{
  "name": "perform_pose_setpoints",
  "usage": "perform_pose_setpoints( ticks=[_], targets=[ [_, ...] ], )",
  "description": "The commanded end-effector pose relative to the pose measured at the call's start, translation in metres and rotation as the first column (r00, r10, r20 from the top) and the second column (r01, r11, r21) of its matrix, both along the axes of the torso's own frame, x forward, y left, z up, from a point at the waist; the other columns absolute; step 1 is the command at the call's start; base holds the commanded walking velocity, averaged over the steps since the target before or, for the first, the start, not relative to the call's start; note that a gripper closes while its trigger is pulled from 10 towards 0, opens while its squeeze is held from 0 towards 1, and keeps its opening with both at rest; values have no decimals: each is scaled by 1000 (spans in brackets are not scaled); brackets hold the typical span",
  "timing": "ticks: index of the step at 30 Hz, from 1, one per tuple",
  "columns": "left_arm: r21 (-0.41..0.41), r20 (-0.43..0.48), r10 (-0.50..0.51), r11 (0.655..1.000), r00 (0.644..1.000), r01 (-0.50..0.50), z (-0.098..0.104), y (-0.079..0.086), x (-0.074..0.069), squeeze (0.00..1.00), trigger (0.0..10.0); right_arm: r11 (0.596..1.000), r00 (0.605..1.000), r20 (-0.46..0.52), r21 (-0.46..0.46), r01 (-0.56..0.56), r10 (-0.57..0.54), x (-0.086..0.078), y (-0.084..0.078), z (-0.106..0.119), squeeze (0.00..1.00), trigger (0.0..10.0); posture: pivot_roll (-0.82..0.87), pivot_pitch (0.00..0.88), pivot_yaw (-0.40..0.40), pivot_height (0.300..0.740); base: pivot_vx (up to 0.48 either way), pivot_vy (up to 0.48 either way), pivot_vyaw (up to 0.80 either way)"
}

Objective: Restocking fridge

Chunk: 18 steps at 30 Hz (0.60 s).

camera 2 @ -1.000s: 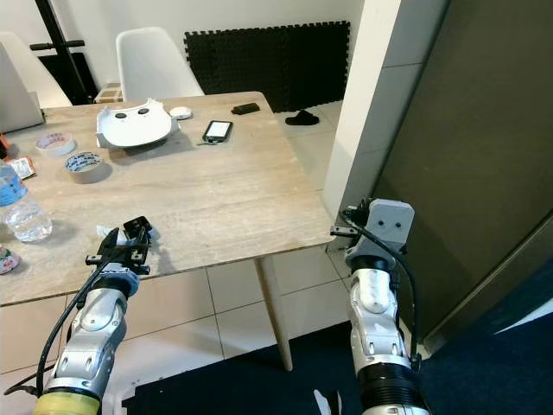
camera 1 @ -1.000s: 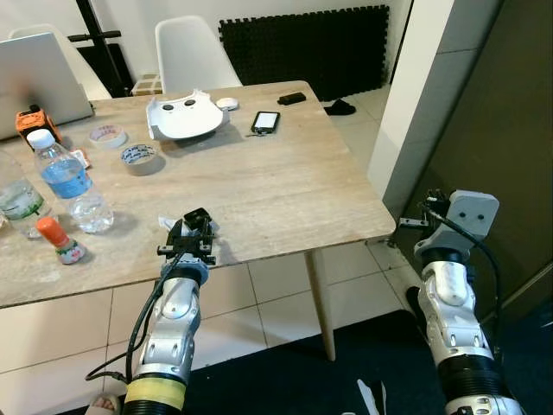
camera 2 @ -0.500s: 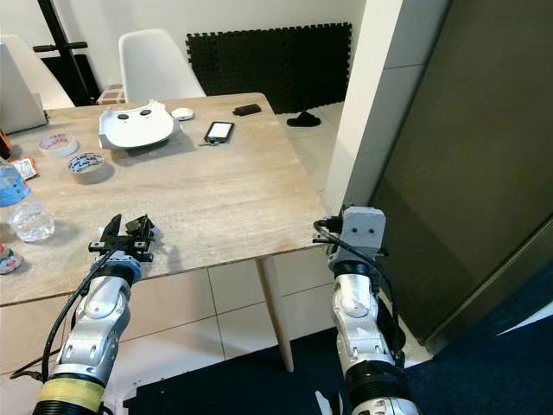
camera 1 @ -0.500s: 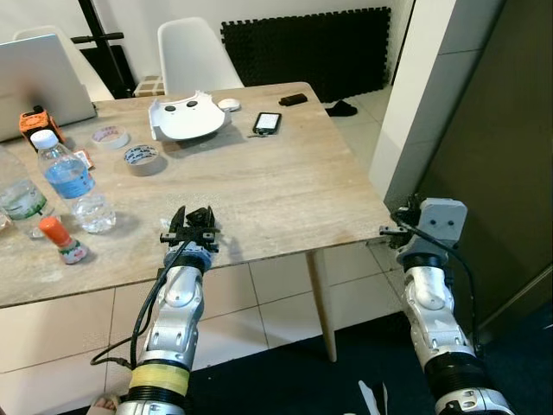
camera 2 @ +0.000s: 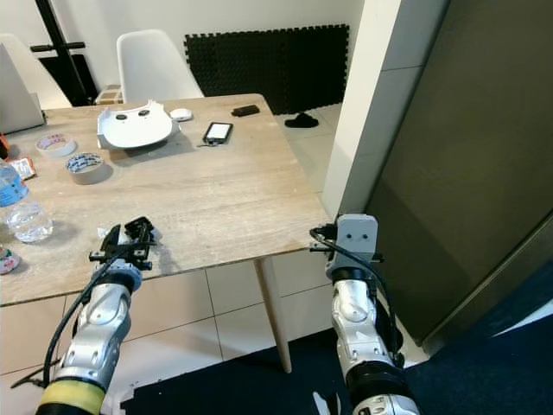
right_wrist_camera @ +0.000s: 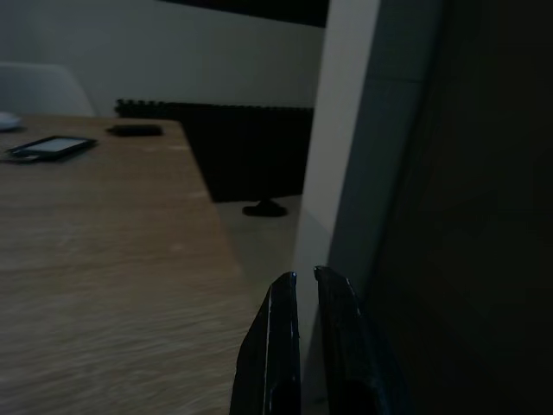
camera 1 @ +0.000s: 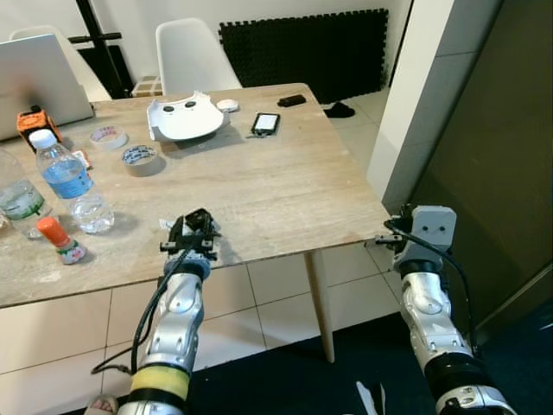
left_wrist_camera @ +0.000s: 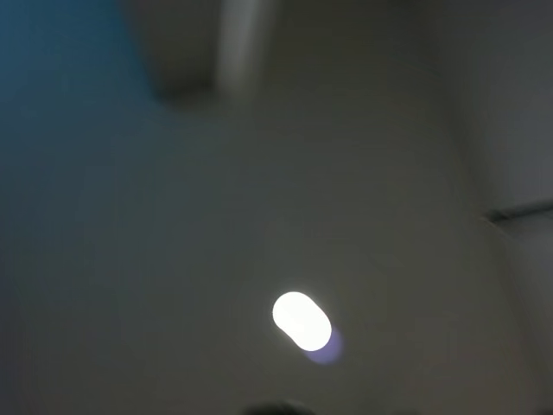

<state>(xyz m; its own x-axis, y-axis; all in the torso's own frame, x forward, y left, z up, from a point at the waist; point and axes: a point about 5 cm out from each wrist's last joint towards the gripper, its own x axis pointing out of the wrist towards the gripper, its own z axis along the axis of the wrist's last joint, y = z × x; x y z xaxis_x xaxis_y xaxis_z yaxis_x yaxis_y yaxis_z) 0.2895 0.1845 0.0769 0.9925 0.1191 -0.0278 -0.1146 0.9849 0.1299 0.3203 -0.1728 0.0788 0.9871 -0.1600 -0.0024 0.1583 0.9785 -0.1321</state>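
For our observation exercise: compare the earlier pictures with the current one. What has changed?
The right gripper has swung leftward, from beside the dark door to the table's corner. The left gripper stays over the table's near edge. The water bottle and phone lie unchanged.

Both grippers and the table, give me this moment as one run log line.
left gripper: raised at table front edge | right gripper: fingers nearly together, holding nothing, by table's right corner | water bottle: untouched

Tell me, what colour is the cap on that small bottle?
Orange-red, on the small bottle; clearest in the left eye view.
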Motion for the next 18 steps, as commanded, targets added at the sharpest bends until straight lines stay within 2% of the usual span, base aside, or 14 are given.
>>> perform_pose_setpoints(
  ticks=[1, 5, 11, 18],
  targets=[
    [8, -7, -9, 1000, 1000, 9, -6, -4, -7, 0, 10000, 1000, 1000, -12, 4, 12, -12, -3, -5, -4, 0, 10000, 31, 0, -43, 740, 0, 0, 0],
    [5, 16, -16, 1000, 1000, 16, -3, -6, -16, 0, 10000, 1000, 1000, -9, -9, 19, -19, -6, -9, -6, 0, 10000, 37, 0, -54, 740, 0, 0, 0],
    [36, 71, -45, 998, 996, 43, 9, -8, -19, 0, 10000, 1000, 1000, 5, -8, 24, -24, -14, -14, -7, 0, 10000, 52, 0, -58, 740, 0, 0, 0],
    [53, 110, -67, 997, 992, 61, 23, -8, -25, 0, 10000, 1000, 1000, 18, 25, -7, 6, -30, -7, -7, 0, 10000, 81, 4, -65, 740, 0, 0, 0]
  ],
)
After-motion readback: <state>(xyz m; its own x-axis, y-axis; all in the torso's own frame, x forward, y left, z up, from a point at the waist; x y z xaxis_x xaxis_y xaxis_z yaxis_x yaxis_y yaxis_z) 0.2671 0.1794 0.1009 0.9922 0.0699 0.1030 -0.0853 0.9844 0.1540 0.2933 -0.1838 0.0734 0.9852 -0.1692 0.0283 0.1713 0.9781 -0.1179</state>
